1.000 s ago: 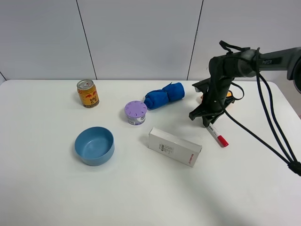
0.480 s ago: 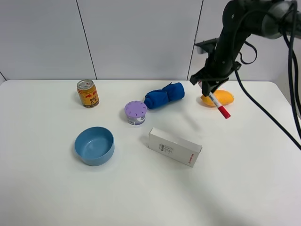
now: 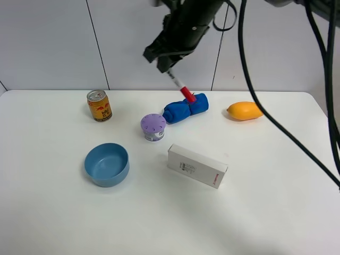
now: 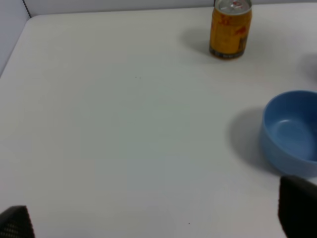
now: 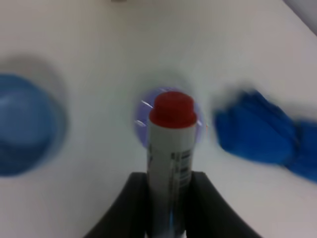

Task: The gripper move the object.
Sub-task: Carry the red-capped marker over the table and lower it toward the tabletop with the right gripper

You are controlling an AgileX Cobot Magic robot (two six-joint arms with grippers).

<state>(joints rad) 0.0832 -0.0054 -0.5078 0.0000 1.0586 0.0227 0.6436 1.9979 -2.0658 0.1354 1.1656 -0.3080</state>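
My right gripper [image 3: 166,65] is high in the air above the back of the table, shut on the white marker pen [image 3: 179,86], whose red cap hangs down toward the blue cloth [image 3: 185,108]. In the right wrist view the pen [image 5: 170,144] sits between my two black fingers [image 5: 131,206], red cap outward, over the purple round container [image 5: 190,130]. The blue bowl [image 3: 107,164] stands at the front left. My left gripper [image 4: 153,220] shows only its black fingertips [image 4: 297,210] wide apart, empty, near the bowl [image 4: 290,131].
A yellow drink can [image 3: 99,104] stands back left. A purple round container [image 3: 153,127] sits beside the blue cloth. A white box with small red lettering [image 3: 197,166] lies mid-table. An orange fruit [image 3: 244,111] lies back right.
My right gripper lifted the marker pen off the table at the right and carried it up and to the left, now high above the blue cloth.
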